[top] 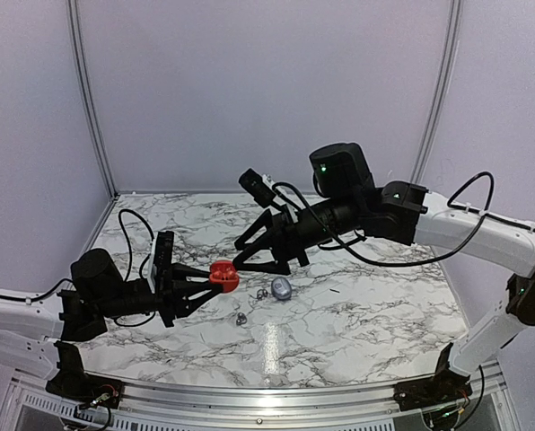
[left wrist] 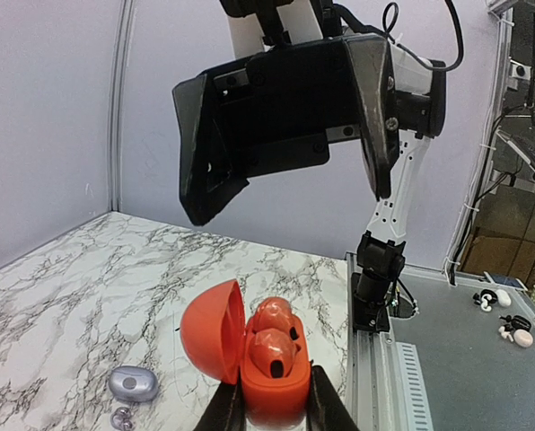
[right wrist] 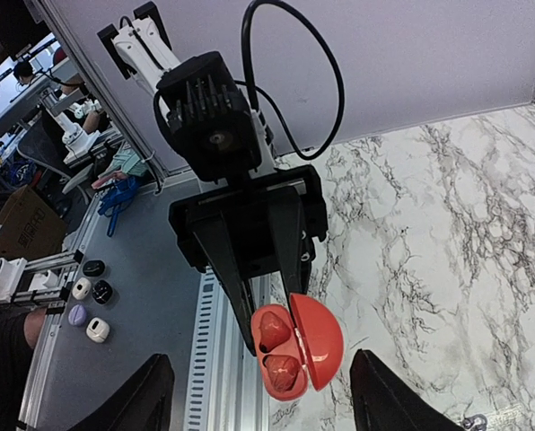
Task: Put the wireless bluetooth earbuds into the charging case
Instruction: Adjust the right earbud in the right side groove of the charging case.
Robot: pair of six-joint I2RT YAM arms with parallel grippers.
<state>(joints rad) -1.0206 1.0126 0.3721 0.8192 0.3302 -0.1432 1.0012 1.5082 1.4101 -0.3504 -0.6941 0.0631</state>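
Left wrist view: red charging case (left wrist: 272, 382) is being clamped at its base by the jaws of the left gripper (top: 212, 281), above the counter (top: 357, 305). The lid is open, and two red earbuds (left wrist: 272, 334) are apparently sitting inside. The jaws of the right gripper (top: 245, 256) are being held wide open and empty just beside it.

The red charging case (left wrist: 272, 384) is smooth, glossy moulded plastic, with bright highlights on its open lid. The red earbuds (left wrist: 273, 348) seated in it share that glossy finish. The silvery-grey case (left wrist: 133, 384) on the table has a polished, metallic-looking sheen. The table (top: 366, 305) is smooth, marble-patterned and reflective. The left gripper (top: 215, 281) and right gripper (top: 241, 256) are matt black plastic. The right arm shell (top: 483, 229) is smooth white plastic. The front rail (top: 249, 388) is bare ribbed metal.
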